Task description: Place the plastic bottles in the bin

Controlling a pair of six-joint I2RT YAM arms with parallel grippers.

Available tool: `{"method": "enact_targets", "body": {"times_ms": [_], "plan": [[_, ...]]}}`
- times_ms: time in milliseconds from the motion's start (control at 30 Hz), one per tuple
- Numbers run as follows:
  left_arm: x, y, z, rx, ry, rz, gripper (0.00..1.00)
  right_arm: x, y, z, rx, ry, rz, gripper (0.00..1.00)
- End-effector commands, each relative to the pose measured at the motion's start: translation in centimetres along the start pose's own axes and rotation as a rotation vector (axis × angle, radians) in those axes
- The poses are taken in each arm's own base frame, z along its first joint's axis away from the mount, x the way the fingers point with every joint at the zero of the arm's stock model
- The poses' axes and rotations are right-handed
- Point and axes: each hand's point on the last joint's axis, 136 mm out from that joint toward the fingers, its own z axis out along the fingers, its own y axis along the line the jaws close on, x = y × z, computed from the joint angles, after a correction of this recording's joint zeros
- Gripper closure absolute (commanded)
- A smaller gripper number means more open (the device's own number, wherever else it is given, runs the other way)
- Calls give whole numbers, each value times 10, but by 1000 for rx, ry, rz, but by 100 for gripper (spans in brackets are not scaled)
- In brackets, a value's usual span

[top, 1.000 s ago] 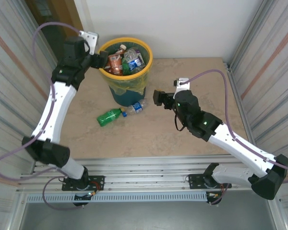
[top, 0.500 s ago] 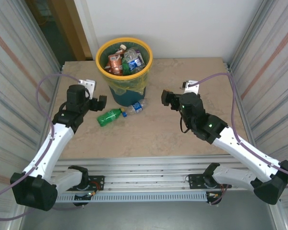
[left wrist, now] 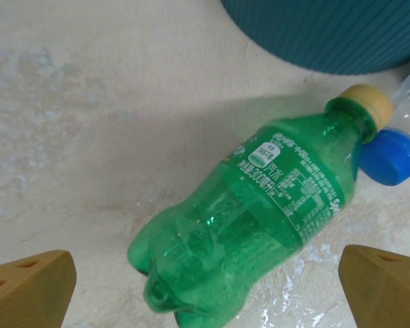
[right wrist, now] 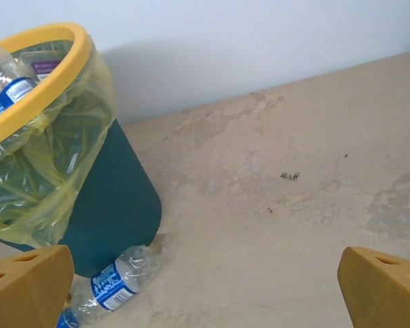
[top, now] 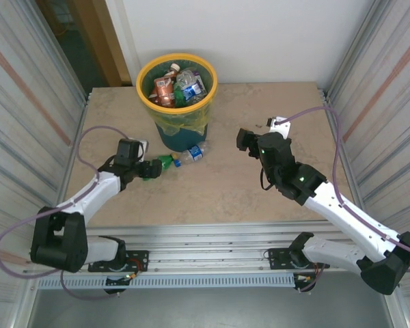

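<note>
Several bottles (top: 178, 85) already lie in the bin (top: 212, 82) by the far edge of the table (top: 225, 198). Two are left at its foot: a green bottle (left wrist: 260, 225), which the left end effector (top: 149, 169) straddles wide open, and a clear bottle (top: 195, 152). The right end effector (top: 243, 139) hangs open, empty.

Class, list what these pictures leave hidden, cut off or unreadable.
Top view: the green bottle, its base end hidden under the left hand.
Left wrist view: the clear bottle, mostly cut off by the right edge.
Top view: the bin, its lower contents covered by the bottles on top.
</note>
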Motion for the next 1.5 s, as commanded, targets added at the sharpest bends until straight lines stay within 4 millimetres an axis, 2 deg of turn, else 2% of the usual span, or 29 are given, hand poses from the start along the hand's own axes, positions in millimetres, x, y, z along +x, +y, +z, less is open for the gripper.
{"method": "enact_targets", "body": {"times_ms": [0, 167, 567, 800, 1200, 1267, 1367, 1467], "plan": [[-16, -7, 2, 22, -15, 11, 1, -1, -10, -1, 35, -9, 34, 3], [-15, -3, 16, -11, 52, 53, 1, -3, -11, 0, 40, -10, 38, 2], [-1, -22, 34, 83, 187, 76, 1, 0, -14, 4, 56, 1, 35, 2], [11, -17, 43, 39, 263, 25, 5, 1, -17, 3, 62, 6, 40, 3], [24, -11, 53, -3, 360, 12, 21, 4, -21, 2, 68, 8, 53, 3], [25, -11, 53, -4, 362, 9, 29, 4, -21, 2, 69, 10, 53, 2], [25, -10, 52, -10, 361, 8, 32, 4, -22, 2, 71, 9, 53, 3], [24, -9, 52, -15, 356, 5, 42, 4, -22, 2, 72, 11, 54, 3]]}}
